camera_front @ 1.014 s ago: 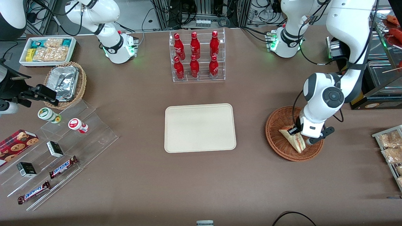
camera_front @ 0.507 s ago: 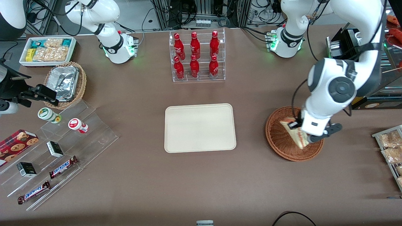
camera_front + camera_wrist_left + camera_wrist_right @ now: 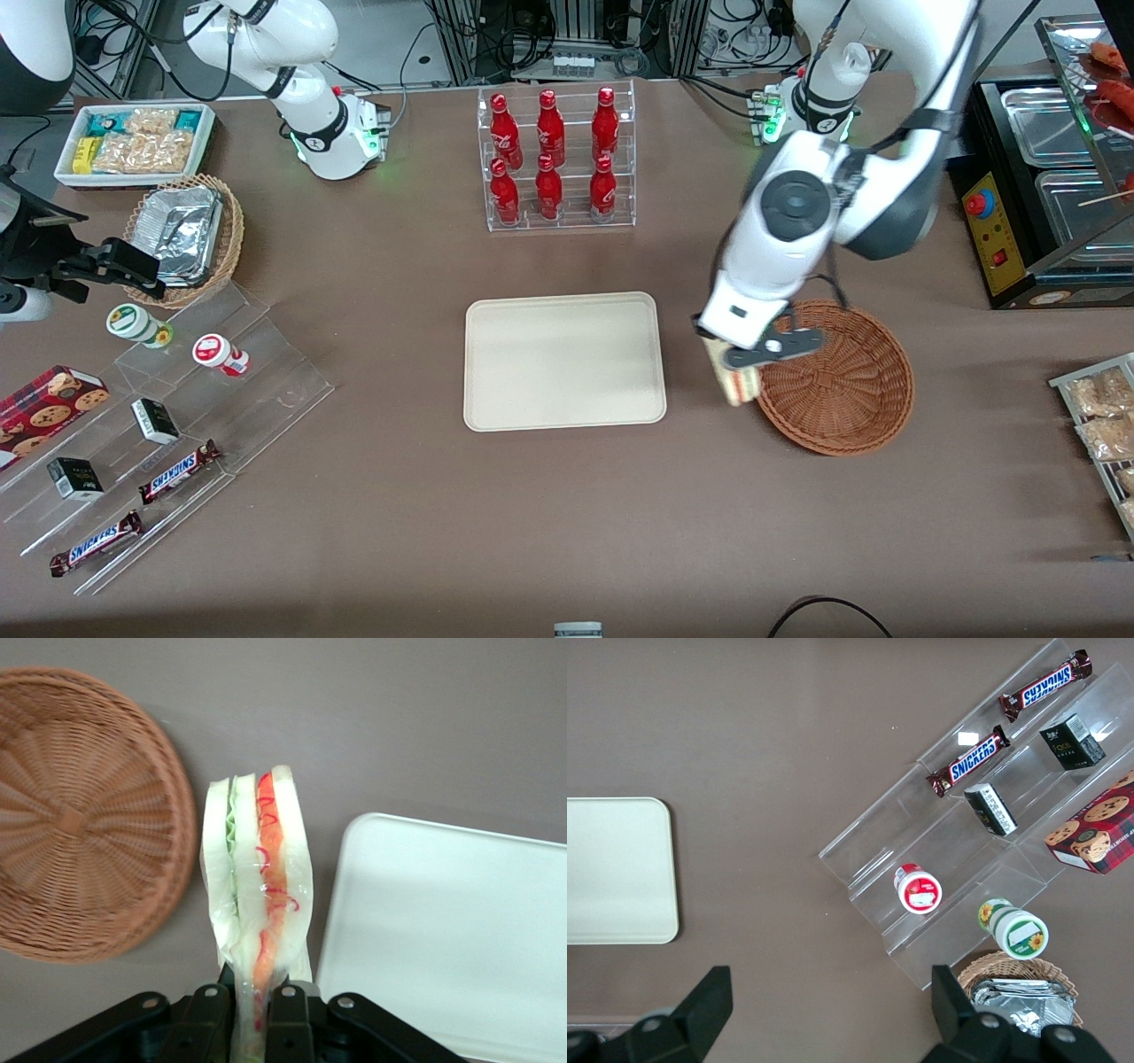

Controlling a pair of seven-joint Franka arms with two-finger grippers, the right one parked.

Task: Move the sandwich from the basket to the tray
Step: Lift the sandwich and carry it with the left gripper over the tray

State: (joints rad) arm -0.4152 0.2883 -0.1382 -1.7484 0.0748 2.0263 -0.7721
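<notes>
Pale triangular bread sandwich (image 3: 257, 877) with red and green filling hangs clamped between the black fingers (image 3: 288, 1023) of the left gripper (image 3: 740, 368). It is held in the air between the round reddish-brown woven wicker basket (image 3: 842, 381) and the flat cream rectangular tray (image 3: 564, 361), just beside the basket's rim and clear of the tray.

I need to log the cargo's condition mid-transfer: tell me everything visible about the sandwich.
The sandwich is a wedge of pale bread slices with green and red-orange filling, apparently in clear wrap. It hangs edge-on, lifted clear of the table, pinched at one end by the shut gripper, above the gap between the basket and the tray, touching neither.
</notes>
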